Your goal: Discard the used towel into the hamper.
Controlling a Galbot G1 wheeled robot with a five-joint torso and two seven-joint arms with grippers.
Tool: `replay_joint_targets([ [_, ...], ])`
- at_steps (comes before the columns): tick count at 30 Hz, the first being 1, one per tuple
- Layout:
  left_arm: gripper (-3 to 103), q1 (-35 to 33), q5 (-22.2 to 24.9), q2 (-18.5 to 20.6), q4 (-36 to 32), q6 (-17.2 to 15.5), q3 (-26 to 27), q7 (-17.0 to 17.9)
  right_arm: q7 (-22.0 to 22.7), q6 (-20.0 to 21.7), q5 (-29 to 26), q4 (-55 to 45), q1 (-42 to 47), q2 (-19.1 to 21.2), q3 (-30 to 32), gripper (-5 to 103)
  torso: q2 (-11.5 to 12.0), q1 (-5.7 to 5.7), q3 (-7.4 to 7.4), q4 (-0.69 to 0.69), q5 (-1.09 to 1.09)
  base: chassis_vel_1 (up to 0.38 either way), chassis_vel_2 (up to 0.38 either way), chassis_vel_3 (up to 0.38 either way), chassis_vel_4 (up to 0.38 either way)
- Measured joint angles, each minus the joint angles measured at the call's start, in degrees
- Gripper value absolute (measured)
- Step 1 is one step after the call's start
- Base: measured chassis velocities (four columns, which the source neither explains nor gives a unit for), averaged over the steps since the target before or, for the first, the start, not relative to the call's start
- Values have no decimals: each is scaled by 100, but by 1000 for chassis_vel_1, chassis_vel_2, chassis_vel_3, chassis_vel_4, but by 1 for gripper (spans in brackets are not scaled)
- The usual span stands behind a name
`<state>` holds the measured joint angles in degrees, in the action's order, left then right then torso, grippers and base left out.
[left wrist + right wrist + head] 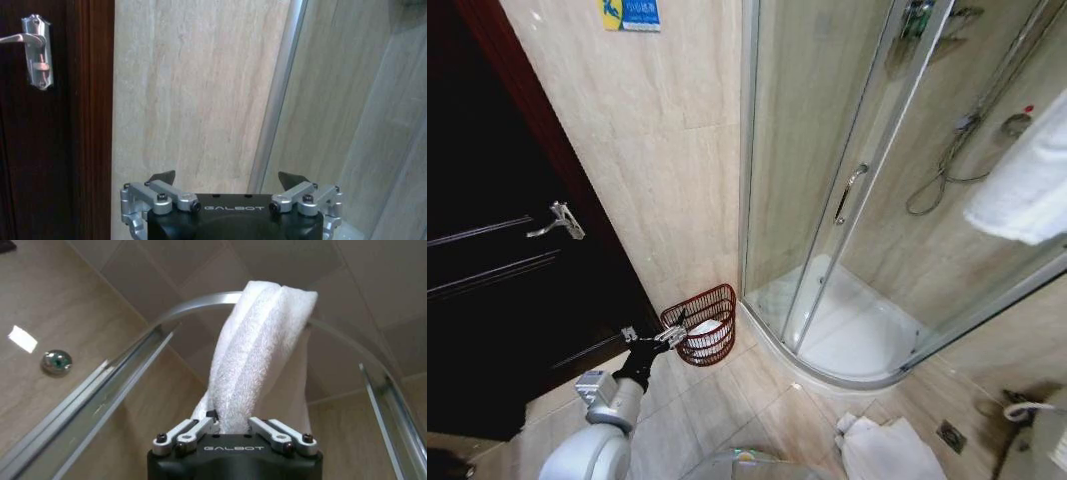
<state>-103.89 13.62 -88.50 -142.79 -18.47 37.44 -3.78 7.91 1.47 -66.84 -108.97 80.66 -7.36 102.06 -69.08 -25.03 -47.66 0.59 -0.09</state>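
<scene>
The white towel (257, 360) is clamped between the right gripper (232, 426) fingers, draped over the shower rail. The left gripper (670, 336), jaws spread, is held at nine o'clock of the hamper (703, 322), beside its rim.

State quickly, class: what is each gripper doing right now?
Left gripper: open, empty, at the hamper.
Right gripper: shut on the white towel.
</scene>
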Motion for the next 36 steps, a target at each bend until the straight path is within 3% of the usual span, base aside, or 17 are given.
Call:
replay_joint_targets([
  [3,100,0,0,0,0,0,0,0,-82,-4,33,-289,184,-338,42,10,0,0,-1,0,13,0,0,0,0],
  [19,100,0,0,0,0,0,0,0,-808,-687,1427,-1645,1087,-2742,-586,10,1,0,-1,-1,10,0,0,0,0],
  [24,100,0,0,-1,0,0,0,0,-972,-846,1714,-1768,1286,-3096,-674,10,1,0,-1,1,7,0,0,0,0],
  [27,100,0,0,0,0,0,0,0,-1252,-1117,2009,-1826,1645,-3517,-766,10,1,0,-1,0,12,0,0,0,0],
  [36,100,0,0,0,0,0,0,0,-1442,-1434,2325,-2188,1779,-3996,-762,10,1,-1,-1,2,7,0,0,0,0],
])
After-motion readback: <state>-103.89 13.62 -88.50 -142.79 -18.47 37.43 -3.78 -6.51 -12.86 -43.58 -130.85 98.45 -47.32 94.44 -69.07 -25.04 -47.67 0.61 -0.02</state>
